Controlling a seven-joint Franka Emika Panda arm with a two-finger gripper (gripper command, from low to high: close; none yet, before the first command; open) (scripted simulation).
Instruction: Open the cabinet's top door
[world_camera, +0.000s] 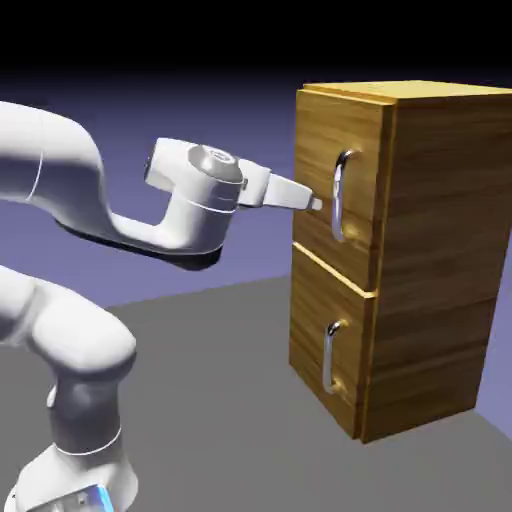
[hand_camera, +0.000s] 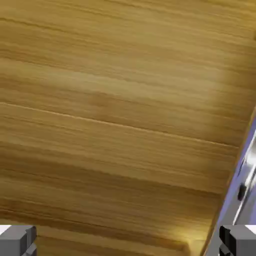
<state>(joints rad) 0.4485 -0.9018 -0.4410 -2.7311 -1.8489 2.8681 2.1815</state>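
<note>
The cabinet (world_camera: 430, 250) stands upright on the right of the dark grey surface (world_camera: 220, 380), its two doors facing left and its broad plain side toward the near right. The top door (world_camera: 360, 120) is in the upper part of the front, above the lower door (world_camera: 350, 390), with a pale, bright line running between the two. Both doors look shut. The top handle (world_camera: 338, 195), a curved, upright silver bar, is toward the right of its panel; the lower handle (world_camera: 329, 355) is a shorter silver bar, upright too.

The white arm (world_camera: 70, 165) rises from the near left, bends high up and reaches right to the cabinet. Its wrist (world_camera: 205, 200) is well left of the doors, and the hand (world_camera: 280, 190) points right and slightly down. The pincer (world_camera: 317, 204) is wide, with nothing held between its tips. It is just left of the top handle, in front of the top door; whether it touches either one, I cannot tell.

In the hand view, golden-brown wood grain fills most of the picture. The grey fingertips (hand_camera: 17, 241) show far apart in the bottom corners, with wood visible between them. At the right edge, beside the wood, there is a shiny silver strip (hand_camera: 250, 160), cut off by the frame, and a little blue-violet.
</note>
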